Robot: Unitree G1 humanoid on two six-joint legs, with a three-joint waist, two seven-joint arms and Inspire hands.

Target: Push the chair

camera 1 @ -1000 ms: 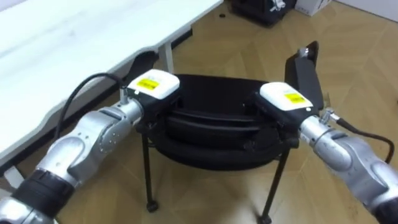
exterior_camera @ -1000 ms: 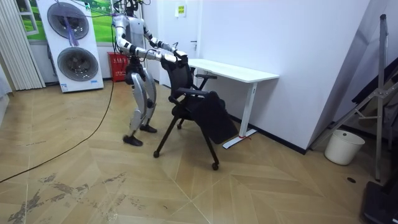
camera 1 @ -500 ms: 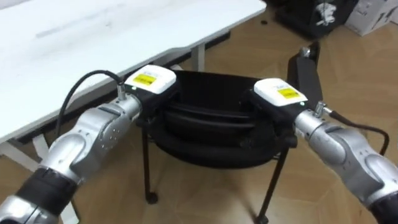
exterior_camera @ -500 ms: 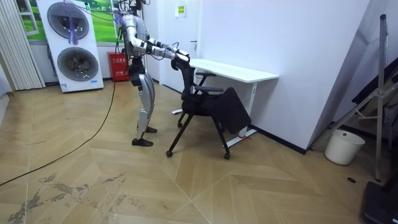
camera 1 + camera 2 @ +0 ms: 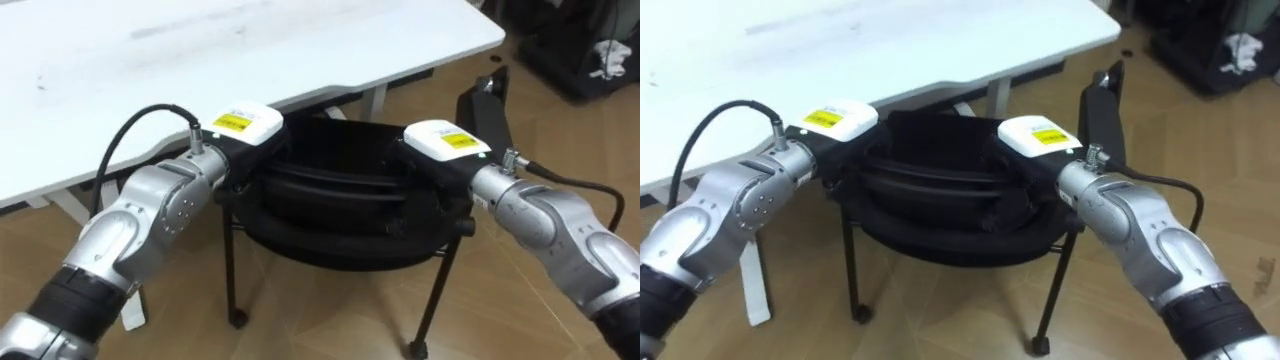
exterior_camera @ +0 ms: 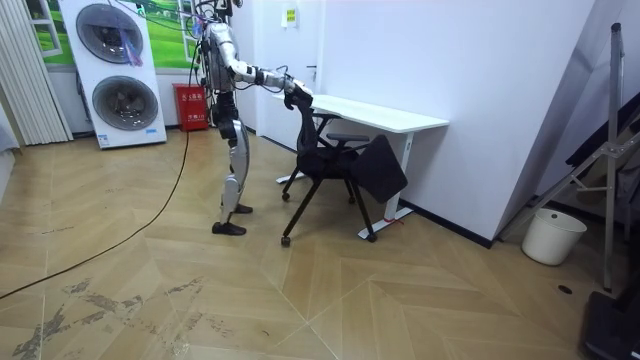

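left hand (image 5: 243, 132): I see it set on the left end of the backrest's top edge, white back uppermost; whether it grips there I cannot tell.
right hand (image 5: 441, 146): set on the right end of the same top edge, level with the other; its hold is hidden from me too.
chair (image 5: 340, 205): a black office chair right in front of the robot, between its two arms, backrest towards me and tilted away.
chair legs (image 5: 231, 270): thin and black, running down to small castors on the floor.
armrest (image 5: 486, 108): black, sticking up beyond the right hand.
desk (image 5: 200, 50): white top just beyond the chair, its near edge close above the backrest.
floor (image 5: 330, 320): wooden herringbone parquet.
stance: in the room view the robot stands upright behind the chair, both arms stretched forward to the backrest, with the chair close against the desk.
washing machines (image 6: 110, 70): stacked by the wall behind the robot.
bin (image 6: 553, 236): white, on the floor well off to the room view's right.
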